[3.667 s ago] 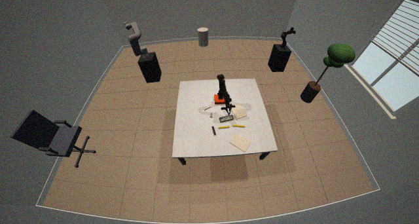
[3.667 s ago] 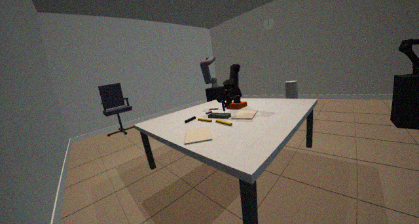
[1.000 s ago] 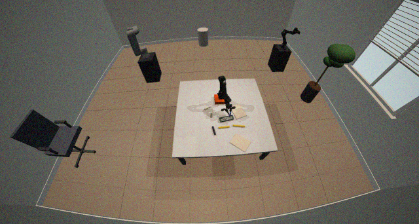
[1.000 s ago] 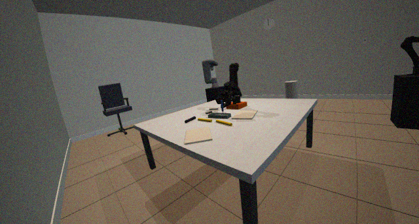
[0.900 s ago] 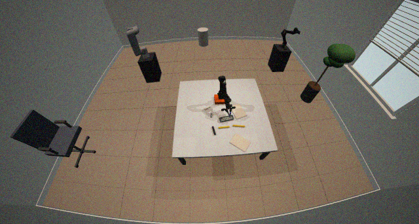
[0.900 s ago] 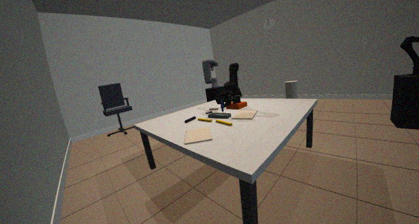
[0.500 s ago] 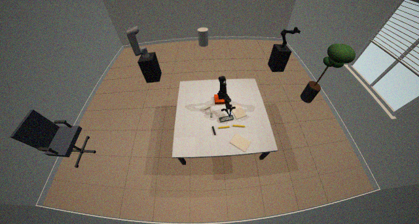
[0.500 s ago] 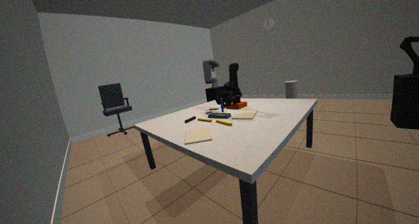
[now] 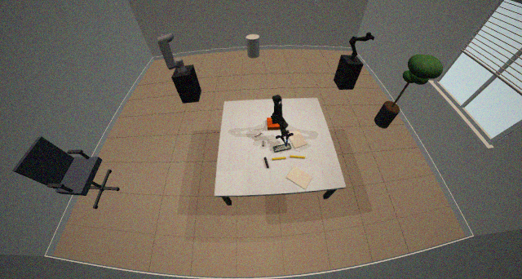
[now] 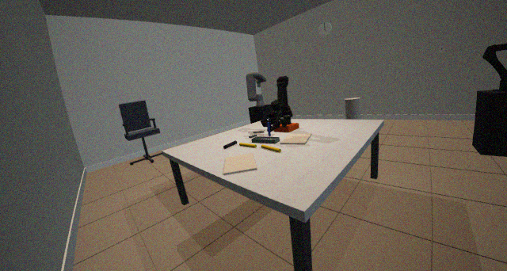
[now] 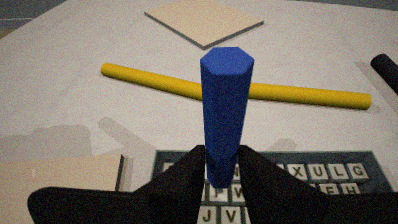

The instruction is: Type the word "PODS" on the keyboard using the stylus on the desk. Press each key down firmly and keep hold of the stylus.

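Observation:
The blue stylus [image 9: 286, 140] [image 10: 269, 128] [image 11: 224, 105] stands roughly upright in my gripper [image 9: 285, 139] [image 11: 221, 152], which is shut on it. The black keyboard [image 9: 281, 148] [image 10: 265, 139] [image 11: 378, 176] lies under the gripper, with pale lettered keys. In the wrist view the stylus's lower end appears just above the P key [image 11: 218, 194], between the fingers. Whether the tip touches that key cannot be told. J and V show in the row nearest the camera, and X, U, L, G at the right of the far row. The fingers hide several other keys.
Beyond the keyboard lie two yellow rods [image 9: 279, 158] [image 11: 310, 95] and a black rod [image 9: 266, 162] [image 10: 230, 144] [image 11: 387, 72]. One tan board [image 9: 299, 140] [image 10: 297, 139] [image 11: 65, 175] lies beside the keyboard, another [image 9: 298, 177] [image 10: 239, 164] [image 11: 205, 22] farther out. Small items lie on the keyboard's other side.

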